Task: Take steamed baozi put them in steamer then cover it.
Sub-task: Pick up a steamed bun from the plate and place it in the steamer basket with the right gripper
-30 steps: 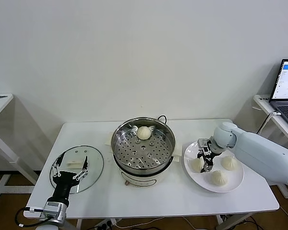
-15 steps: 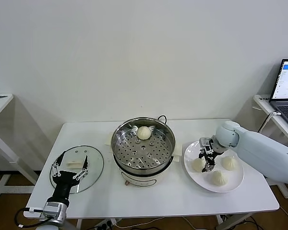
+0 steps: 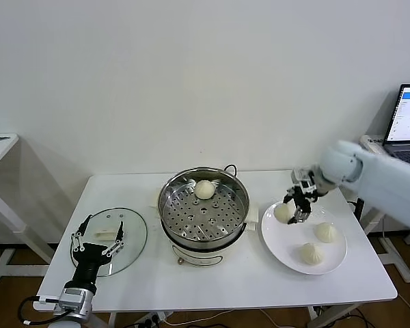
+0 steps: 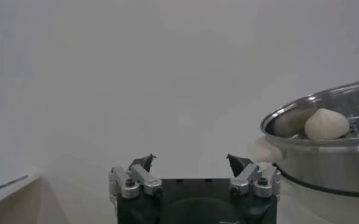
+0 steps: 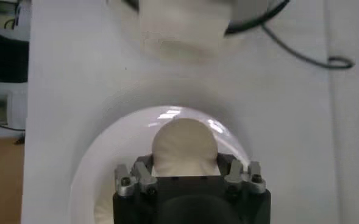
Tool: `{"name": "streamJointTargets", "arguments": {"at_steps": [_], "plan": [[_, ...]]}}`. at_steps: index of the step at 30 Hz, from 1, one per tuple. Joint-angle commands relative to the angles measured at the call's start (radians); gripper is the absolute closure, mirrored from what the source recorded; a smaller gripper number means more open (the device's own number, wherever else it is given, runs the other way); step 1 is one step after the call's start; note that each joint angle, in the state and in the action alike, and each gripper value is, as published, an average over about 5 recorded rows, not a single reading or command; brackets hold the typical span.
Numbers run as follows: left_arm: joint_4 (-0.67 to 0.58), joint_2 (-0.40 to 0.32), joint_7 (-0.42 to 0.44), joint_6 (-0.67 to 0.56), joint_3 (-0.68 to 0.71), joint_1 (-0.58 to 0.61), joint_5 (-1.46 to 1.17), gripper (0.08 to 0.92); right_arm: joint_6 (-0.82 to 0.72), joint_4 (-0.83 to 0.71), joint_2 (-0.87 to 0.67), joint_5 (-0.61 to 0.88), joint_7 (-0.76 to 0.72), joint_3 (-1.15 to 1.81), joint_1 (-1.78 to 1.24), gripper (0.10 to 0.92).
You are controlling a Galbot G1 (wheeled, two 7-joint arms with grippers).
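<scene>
My right arm reaches in from the side, its right pincer point(image 3: 293, 206) clamped on a baozi point(image 3: 283, 212) above the plate point(image 3: 333, 257). My left pincer point(image 3: 98, 240) gapes empty beside the cover point(image 3: 133, 236). The steamer point(image 3: 203, 208) sits between them.

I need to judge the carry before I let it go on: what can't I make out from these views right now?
- Right wrist view: the right pincer body covers the held baozi underside, so the pad contact is hidden.
- Head view: the steamer near wall hides part of its tray.
- Head view: the left pincer overlaps the cover near edge.
- Left wrist view: the steamer is cut off by the frame edge.
</scene>
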Motion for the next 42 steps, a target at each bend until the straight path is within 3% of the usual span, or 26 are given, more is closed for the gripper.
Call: {"name": "streamJointTargets", "arguments": {"at_steps": [1, 12, 22, 35, 42], "plan": [[-0.007, 0.008, 0.000, 0.003, -0.003, -0.001, -0.003, 0.177, -0.104, 0.155, 0.092, 0.236, 0.001, -0.266, 0.411, 0.322], [-0.003, 0.023, 0.001, 0.004, -0.029, -0.005, -0.018, 0.177, -0.186, 0.060, 0.423, 0.331, 0.080, -0.213, 0.311, 0.321], [0.012, 0.023, 0.003, 0.006, -0.045, -0.016, -0.026, 0.177, -0.195, -0.187, 0.659, 0.271, 0.092, -0.149, 0.157, 0.321], [0.014, 0.022, 0.006, 0.007, -0.065, -0.018, -0.030, 0.177, -0.158, -0.470, 0.851, 0.137, 0.071, -0.096, -0.016, 0.313], [0.010, 0.022, 0.007, 0.006, -0.069, -0.017, -0.031, 0.177, -0.148, -0.533, 0.894, 0.116, 0.064, -0.082, -0.047, 0.313]]}}
